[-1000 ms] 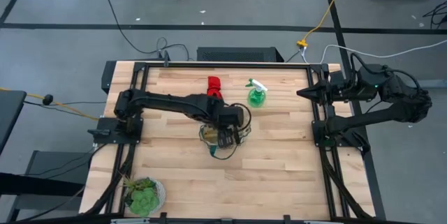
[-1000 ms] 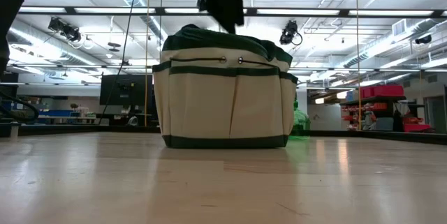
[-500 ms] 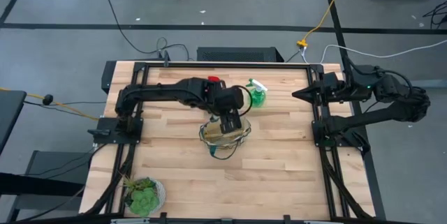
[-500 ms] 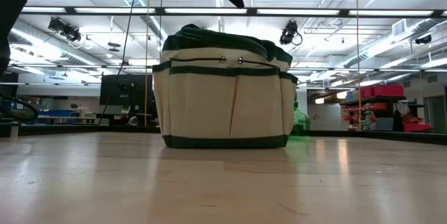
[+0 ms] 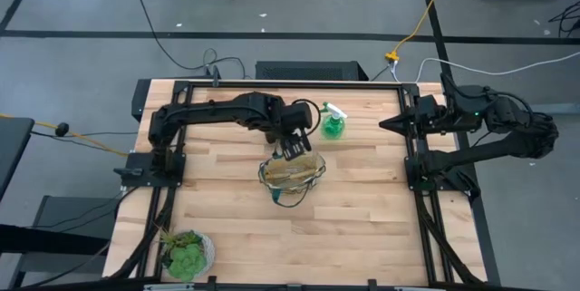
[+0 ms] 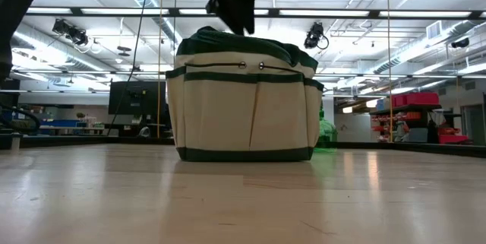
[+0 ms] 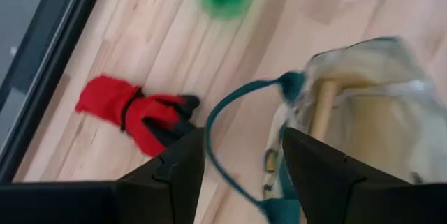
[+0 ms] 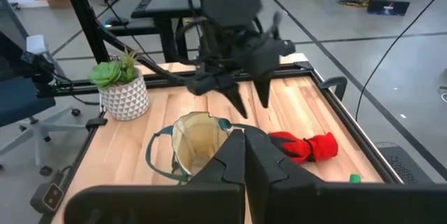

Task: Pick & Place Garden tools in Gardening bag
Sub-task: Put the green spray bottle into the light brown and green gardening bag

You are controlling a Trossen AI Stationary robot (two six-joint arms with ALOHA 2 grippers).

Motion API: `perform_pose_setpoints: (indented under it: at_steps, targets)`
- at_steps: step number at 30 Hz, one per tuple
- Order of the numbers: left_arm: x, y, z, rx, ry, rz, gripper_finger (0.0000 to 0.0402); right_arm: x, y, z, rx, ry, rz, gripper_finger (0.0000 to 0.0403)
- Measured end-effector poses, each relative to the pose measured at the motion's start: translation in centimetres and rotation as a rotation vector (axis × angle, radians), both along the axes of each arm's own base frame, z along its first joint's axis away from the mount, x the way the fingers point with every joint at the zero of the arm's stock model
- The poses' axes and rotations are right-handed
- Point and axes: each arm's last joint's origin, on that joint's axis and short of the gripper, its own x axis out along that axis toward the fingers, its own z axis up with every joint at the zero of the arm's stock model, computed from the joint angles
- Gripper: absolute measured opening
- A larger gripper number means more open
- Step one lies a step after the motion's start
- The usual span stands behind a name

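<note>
Plant (image 5: pixel 187 251) in its white pot sits far out at the table's left corner, well away from the gardening bag (image 5: pixel 292 174), and is no part of the job. Moving right, the left arm reaches from its mount to just behind the bag, where the left gripper (image 5: pixel 294 147) hangs above the bag's rear rim with its fingers spread and nothing between them. The bag stands upright near the table's middle, mouth open, one green handle loop hanging loose; a pale wooden handle (image 7: pixel 323 108) shows inside it, so at least one rake looks packed. The glove bundle (image 7: pixel 136 114) lies on the wood behind the bag, just off that loose loop. The spray bottle (image 5: pixel 333 123) stands behind the bag and to its right, apart from it. Farthest right, the right gripper (image 5: pixel 388 123) waits pinched shut at the table's edge, well clear of the bag.

Judging the risk: a reach for the gloves could snag the handle loop and drag or tip the soft bag, and a sideways sweep behind the bag could knock the bottle over
</note>
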Motion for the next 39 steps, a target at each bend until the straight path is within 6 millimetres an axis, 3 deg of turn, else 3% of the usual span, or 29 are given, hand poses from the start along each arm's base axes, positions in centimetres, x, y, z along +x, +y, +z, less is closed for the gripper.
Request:
perform_pose_setpoints:
  at_steps: [9,22,31,39]
  targets:
    - [0.0,1.7,-0.9,-0.012,-0.008,0.041,0.0199,0.0,0.0,-0.2,0.03,0.021,-0.006,0.0]
    - [-0.6,8.3,-0.6,-0.122,-0.137,0.29,0.0199,0.3,0.0,-0.3,0.053,0.033,-0.015,0.0002]
    - [-0.6,9.3,-0.4,-0.132,-0.177,0.297,0.0199,1.5,0.1,-0.7,0.043,0.072,-0.016,0.0016]
    - [-0.3,8.8,1.0,-0.144,-0.266,0.199,0.0199,3.2,0.0,-0.7,-0.015,0.067,-0.037,0.0018]
